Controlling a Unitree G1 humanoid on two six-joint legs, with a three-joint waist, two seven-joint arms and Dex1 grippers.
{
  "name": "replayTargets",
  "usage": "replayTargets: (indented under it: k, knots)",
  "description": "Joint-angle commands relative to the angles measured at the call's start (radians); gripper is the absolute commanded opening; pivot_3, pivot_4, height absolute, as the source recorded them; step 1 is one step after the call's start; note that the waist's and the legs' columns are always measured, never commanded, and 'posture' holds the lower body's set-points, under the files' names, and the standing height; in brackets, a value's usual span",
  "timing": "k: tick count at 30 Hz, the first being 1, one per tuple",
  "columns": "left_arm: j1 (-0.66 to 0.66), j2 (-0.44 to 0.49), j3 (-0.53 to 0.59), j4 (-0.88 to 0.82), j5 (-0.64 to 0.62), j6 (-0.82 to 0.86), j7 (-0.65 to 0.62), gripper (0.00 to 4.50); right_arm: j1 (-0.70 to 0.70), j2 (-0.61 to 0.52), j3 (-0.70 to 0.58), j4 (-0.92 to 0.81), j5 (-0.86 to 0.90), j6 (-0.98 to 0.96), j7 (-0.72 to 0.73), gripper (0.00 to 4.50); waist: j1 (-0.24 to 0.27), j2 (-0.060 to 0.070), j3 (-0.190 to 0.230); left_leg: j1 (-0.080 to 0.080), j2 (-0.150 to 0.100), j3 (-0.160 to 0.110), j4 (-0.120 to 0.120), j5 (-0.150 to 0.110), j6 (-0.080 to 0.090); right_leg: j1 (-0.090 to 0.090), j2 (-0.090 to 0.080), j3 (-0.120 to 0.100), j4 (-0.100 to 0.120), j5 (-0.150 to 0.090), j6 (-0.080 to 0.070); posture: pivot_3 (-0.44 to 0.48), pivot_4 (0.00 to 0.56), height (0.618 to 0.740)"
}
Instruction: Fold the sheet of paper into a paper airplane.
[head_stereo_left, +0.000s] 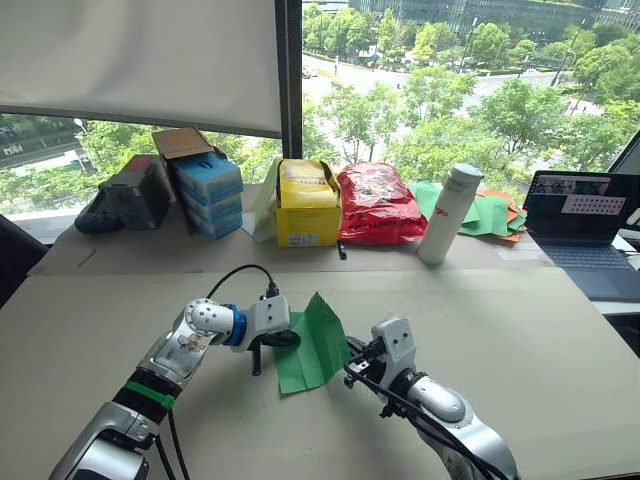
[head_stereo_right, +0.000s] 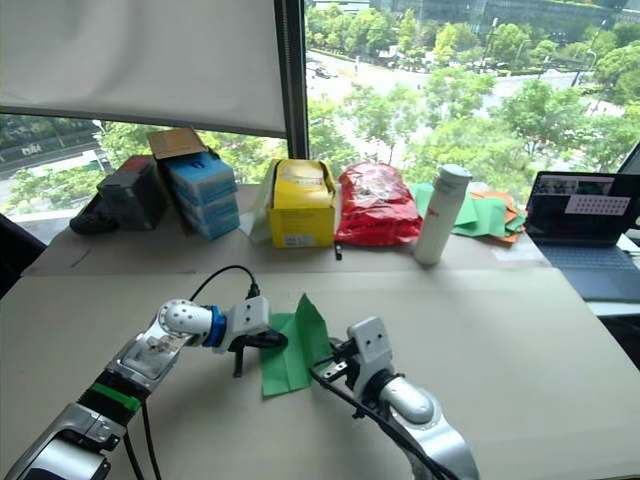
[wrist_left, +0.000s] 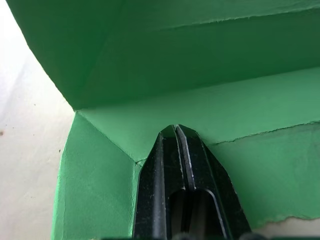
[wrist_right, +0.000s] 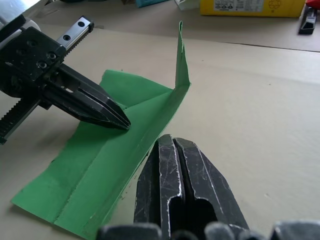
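The sheet of paper (head_stereo_left: 312, 345) looks thin and floppy; the left gripper's closed fingers press beside its crease, the right gripper's hover beside its edge, both gripping nothing.

On my beige counter (head_stereo_left: 520, 330) the bright green creased sheet of paper (head_stereo_left: 312, 345) lies between my left pincer (head_stereo_left: 283, 340), whose tips rest on it, and my right pincer (head_stereo_left: 352, 362) beside its edge. Behind it I see a yellow cardboard box (head_stereo_left: 306, 204), then a red plastic bag (head_stereo_left: 376, 204) and white cylindrical bottle (head_stereo_left: 449, 213) to the right.
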Motion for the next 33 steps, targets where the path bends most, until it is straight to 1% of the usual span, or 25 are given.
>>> replayTargets:
  k: [1,6,13,16,19,21,24,26,28,30,33]
  knots:
    - [0.032,0.014,-0.016,0.035,0.046,0.046,0.017,0.00,-0.042,-0.010,0.038,0.014,0.016,-0.029,0.071,0.05,-0.004,0.000,0.000,0.000,0.000,0.000,0.000,0.000,0.000,0.000,0.000,0.000,0.000,0.000,0.000,0.000,0.150,0.740]
    - [0.076,0.042,0.054,-0.044,0.019,0.108,0.045,0.00,-0.143,-0.020,0.092,0.110,0.010,-0.041,0.173,0.05,-0.020,0.000,0.000,-0.001,0.000,0.000,0.000,0.000,0.000,-0.001,0.000,0.000,0.001,0.000,0.000,0.000,0.150,0.740]
    - [0.175,0.081,0.160,-0.226,-0.047,0.241,0.081,0.00,-0.241,-0.052,0.149,0.287,-0.057,-0.003,0.220,0.05,-0.043,0.001,0.001,-0.002,0.001,0.000,-0.002,0.001,-0.001,-0.004,0.000,0.001,0.002,-0.001,-0.002,0.000,0.150,0.740]
    - [0.224,0.116,0.237,-0.329,-0.102,0.312,0.092,0.00,-0.253,-0.077,0.179,0.315,-0.075,0.010,0.259,0.05,-0.049,0.001,0.001,-0.002,0.001,0.000,-0.003,0.001,-0.002,-0.005,0.000,0.002,0.001,-0.001,-0.002,0.000,0.150,0.740]
    - [0.237,0.136,0.326,-0.412,-0.174,0.381,0.107,0.00,-0.262,-0.088,0.196,0.327,-0.089,0.009,0.280,0.05,-0.044,0.001,0.002,-0.003,0.001,0.000,-0.003,0.001,-0.002,-0.005,-0.001,0.002,0.001,-0.001,-0.002,0.000,0.150,0.740]
    - [0.235,0.138,0.363,-0.449,-0.217,0.420,0.113,0.00,-0.268,-0.090,0.198,0.333,-0.091,0.012,0.288,0.05,-0.041,0.001,0.002,-0.003,0.001,-0.001,-0.003,0.001,-0.002,-0.005,-0.002,0.002,0.001,-0.001,-0.002,0.000,0.150,0.740]
    - [0.231,0.113,0.417,-0.521,-0.321,0.497,0.116,0.00,-0.286,-0.092,0.209,0.349,-0.105,0.014,0.301,0.05,-0.040,0.001,0.002,-0.002,0.001,-0.001,-0.003,0.001,-0.002,-0.004,-0.003,0.003,0.001,-0.001,-0.002,0.000,0.150,0.740]
    - [0.245,0.099,0.411,-0.535,-0.341,0.510,0.129,0.00,-0.292,-0.090,0.210,0.354,-0.109,0.015,0.308,0.05,-0.041,0.001,0.002,-0.002,0.001,-0.001,-0.003,0.001,-0.003,-0.004,-0.003,0.003,0.001,-0.001,-0.002,0.000,0.150,0.740]
    - [0.266,0.097,0.385,-0.533,-0.332,0.504,0.141,0.00,-0.295,-0.088,0.211,0.358,-0.114,0.016,0.312,0.05,-0.043,0.001,0.002,-0.002,0.001,-0.001,-0.004,0.004,-0.007,-0.004,-0.003,0.003,0.001,-0.001,-0.002,0.000,0.150,0.740]
    - [0.286,0.083,0.361,-0.519,-0.327,0.496,0.153,0.00,-0.296,-0.086,0.210,0.358,-0.116,0.018,0.315,0.05,-0.044,0.001,0.002,-0.001,0.001,-0.001,-0.007,0.004,-0.007,-0.004,-0.003,0.004,0.001,-0.001,-0.002,0.000,0.150,0.740]
    - [0.323,0.072,0.296,-0.461,-0.274,0.445,0.171,0.00,-0.295,-0.087,0.208,0.351,-0.116,0.021,0.317,0.05,-0.043,0.001,0.002,0.000,0.001,-0.001,-0.009,0.004,-0.007,-0.004,-0.003,0.004,0.000,-0.001,-0.003,0.000,0.150,0.740]
